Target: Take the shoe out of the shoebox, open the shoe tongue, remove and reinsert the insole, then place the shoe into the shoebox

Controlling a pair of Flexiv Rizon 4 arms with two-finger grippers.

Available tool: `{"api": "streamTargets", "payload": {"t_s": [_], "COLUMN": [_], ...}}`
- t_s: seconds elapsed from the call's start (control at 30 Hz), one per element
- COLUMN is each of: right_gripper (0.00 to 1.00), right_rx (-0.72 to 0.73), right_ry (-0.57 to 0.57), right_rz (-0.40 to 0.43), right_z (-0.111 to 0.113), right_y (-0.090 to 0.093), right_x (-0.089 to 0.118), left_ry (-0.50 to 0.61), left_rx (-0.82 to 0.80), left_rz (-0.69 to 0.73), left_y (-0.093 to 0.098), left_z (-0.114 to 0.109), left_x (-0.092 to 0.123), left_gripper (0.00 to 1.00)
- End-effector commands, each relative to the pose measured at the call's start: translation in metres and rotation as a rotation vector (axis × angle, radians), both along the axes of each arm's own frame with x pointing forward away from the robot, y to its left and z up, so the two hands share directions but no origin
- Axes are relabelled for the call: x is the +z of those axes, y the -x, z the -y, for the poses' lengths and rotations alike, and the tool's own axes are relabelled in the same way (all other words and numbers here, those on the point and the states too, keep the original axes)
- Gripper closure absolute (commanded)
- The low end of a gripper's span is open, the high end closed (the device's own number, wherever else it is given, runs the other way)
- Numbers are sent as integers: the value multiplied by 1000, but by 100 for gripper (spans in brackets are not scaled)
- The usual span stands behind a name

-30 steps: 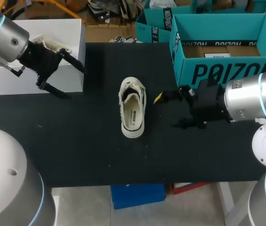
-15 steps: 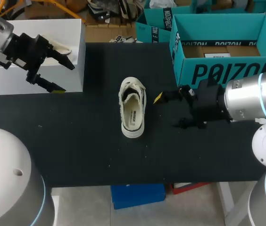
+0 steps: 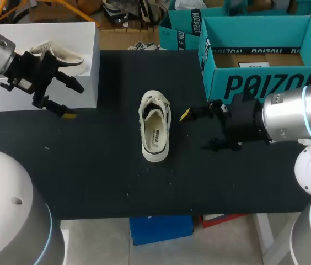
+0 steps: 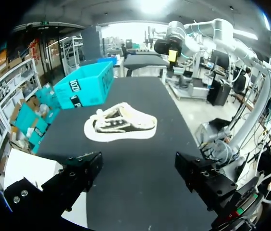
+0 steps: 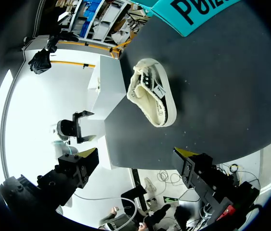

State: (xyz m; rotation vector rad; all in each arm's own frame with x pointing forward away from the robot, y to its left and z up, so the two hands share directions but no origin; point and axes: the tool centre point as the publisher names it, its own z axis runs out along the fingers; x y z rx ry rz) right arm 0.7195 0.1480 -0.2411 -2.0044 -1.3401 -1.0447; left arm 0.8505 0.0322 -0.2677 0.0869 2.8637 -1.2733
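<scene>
the cream shoe (image 3: 155, 126) sits upright on the black counter (image 3: 106, 165), outside the teal shoebox (image 3: 266, 83). the right gripper (image 3: 195, 131), fingers spread wide and holding nothing, hangs just beside the shoe. the left gripper (image 3: 75, 102), also wide open and empty, hovers well apart, with the shoe ahead of its fingers.

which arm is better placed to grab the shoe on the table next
Right, likely. The right tool sits open just beside the shoe; the left tool is farther off, by the white box.
</scene>
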Motion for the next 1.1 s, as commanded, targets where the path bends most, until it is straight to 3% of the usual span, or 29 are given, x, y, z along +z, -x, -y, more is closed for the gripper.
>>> {"api": "streamTargets", "payload": {"t_s": [0.03,0.13,0.23,0.4,0.57,0.77,1.1], "right_gripper": [0,0,0,0,0,0,0], "right_rx": [-1,-1,49,188,331,567,567], "right_ry": [2,2,89,313,502,851,851], "right_rz": [0,0,-15,-88,-163,-287,-287], "right_z": [-1,-1,14,23,19,2,2], "right_y": [0,0,-19,-52,-79,-95,-95], "right_x": [0,0,11,17,9,-7,-7], "left_ry": [-9,-9,-9,-9,-9,-9,-9], "left_rx": [22,22,22,22,22,22,22], "left_rz": [18,18,18,18,18,18,18], "left_y": [4,4,4,4,4,4,4], "left_z": [-3,-3,-3,-3,-3,-3,-3], "left_x": [-1,-1,-1,-1,-1,-1,-1], "left_gripper": [0,0,0,0,0,0,0]}}
